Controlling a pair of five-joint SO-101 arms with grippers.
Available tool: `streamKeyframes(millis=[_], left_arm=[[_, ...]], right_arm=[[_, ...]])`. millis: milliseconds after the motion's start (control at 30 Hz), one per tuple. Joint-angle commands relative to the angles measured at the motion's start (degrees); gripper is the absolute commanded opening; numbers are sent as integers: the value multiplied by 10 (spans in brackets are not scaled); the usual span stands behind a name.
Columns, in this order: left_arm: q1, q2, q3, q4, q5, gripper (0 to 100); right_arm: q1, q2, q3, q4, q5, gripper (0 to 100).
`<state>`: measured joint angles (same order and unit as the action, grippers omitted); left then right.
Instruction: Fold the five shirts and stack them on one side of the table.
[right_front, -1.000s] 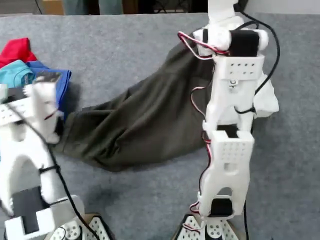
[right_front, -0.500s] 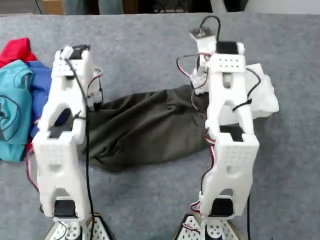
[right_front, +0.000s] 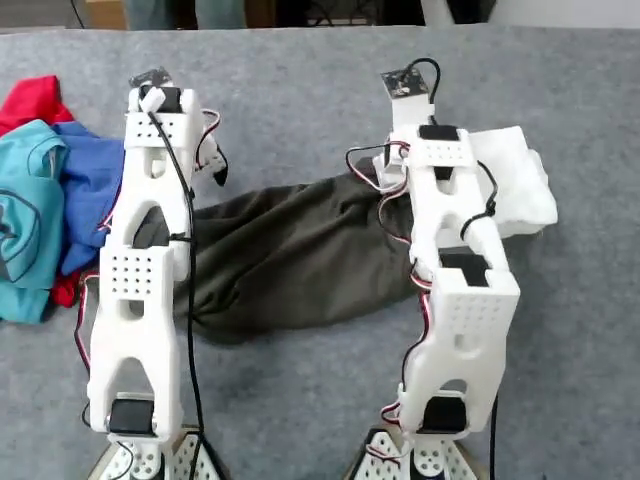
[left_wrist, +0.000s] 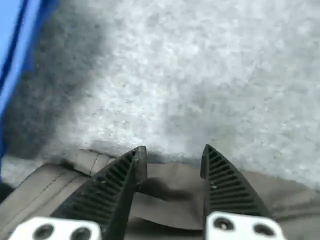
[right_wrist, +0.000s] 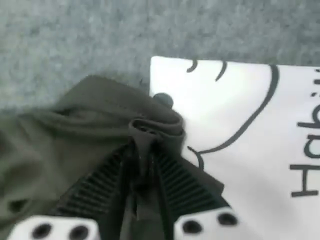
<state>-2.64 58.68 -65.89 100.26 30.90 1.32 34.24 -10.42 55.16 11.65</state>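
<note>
A dark olive shirt lies crumpled across the middle of the grey table. My right gripper is shut on a bunched edge of the olive shirt, right beside a folded white shirt. In the high view the white shirt sits at the right, partly under the right arm. My left gripper is open, its fingertips hovering over the olive shirt's edge at the shirt's left end. A pile of red, teal and blue shirts lies at the far left.
Grey felt covers the table. Both white arms stretch from their bases at the near edge over the olive shirt. Bare felt lies along the far side and the front right corner.
The left arm swung from the table's left edge to the olive shirt's left end. The right arm came down toward the table, bringing the shirt's far corner with it.
</note>
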Motion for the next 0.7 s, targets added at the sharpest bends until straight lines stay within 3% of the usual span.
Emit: streamKeyframes(millis=[0,300,367,500,667], left_arm=[[15,-3,-20,6,10,198],[63,-34,163,5,9,198],[58,-33,167,4,8,173],[43,-25,159,-33,4,20],[35,-21,80,-41,5,30]], right_arm=[[0,-33,-1,-18,-13,14],[0,-33,-2,-19,-18,14],[1,-33,-2,-19,-18,14],[0,-33,-2,-19,-18,14],[0,-33,-1,-19,-18,14]])
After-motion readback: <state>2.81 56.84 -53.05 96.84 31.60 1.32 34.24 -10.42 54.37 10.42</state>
